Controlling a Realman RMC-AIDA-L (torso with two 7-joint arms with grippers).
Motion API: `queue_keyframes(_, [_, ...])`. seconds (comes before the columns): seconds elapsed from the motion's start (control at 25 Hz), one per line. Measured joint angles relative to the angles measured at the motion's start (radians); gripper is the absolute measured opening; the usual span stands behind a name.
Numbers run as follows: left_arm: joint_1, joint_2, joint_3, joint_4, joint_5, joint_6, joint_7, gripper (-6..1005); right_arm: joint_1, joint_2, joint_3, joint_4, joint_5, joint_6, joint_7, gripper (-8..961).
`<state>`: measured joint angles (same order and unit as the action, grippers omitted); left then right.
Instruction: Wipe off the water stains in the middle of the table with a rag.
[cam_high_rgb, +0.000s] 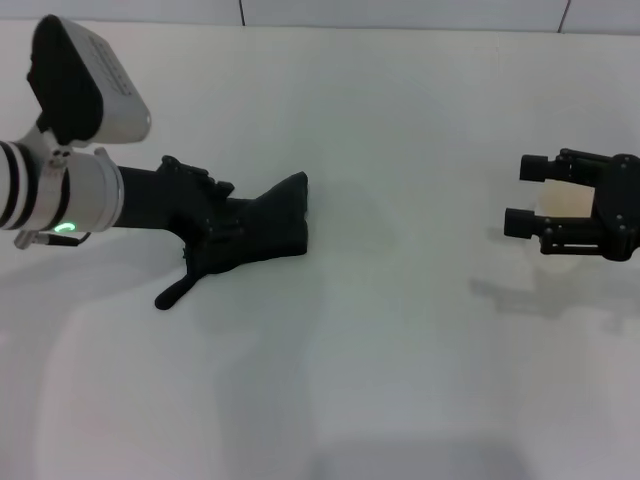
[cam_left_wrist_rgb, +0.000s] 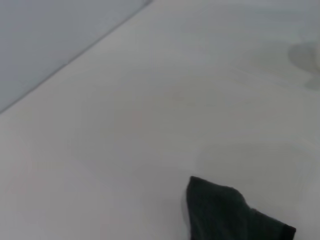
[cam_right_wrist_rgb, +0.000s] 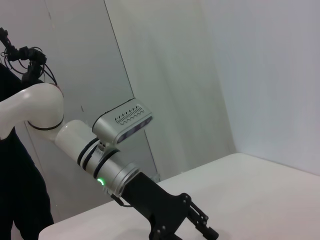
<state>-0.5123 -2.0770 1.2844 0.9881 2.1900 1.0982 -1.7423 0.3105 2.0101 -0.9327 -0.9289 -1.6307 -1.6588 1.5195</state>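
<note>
The dark green-black rag (cam_high_rgb: 268, 225) lies on the white table (cam_high_rgb: 400, 350), left of the middle, with a narrow tail (cam_high_rgb: 172, 294) pointing toward the front. My left gripper (cam_high_rgb: 214, 232) reaches in from the left and is partly open above the rag's left part, black against the dark cloth. A corner of the rag (cam_left_wrist_rgb: 225, 212) shows in the left wrist view. My right gripper (cam_high_rgb: 524, 195) hovers open at the far right, well away from the rag. No water stains show in any view.
A translucent whitish cup (cam_high_rgb: 566, 204) shows between the right gripper's finger links; I cannot tell whether it is touched. The right wrist view shows the left arm (cam_right_wrist_rgb: 115, 175) against a wall. The table's back edge (cam_high_rgb: 400, 28) meets the wall.
</note>
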Motion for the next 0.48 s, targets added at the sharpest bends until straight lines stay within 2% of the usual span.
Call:
queue_keyframes(0.32, [0.003,0.001,-0.052,0.029,0.000,0.008,0.023,548,0.001,0.001,0.000,-0.003,0.000,0.010,0.007,841])
queue_keyframes(0.48, [-0.004,0.002,-0.100,0.049,-0.006,0.010,0.070,736,0.002,0.001,0.001,-0.009,0.000,0.012,0.013,841])
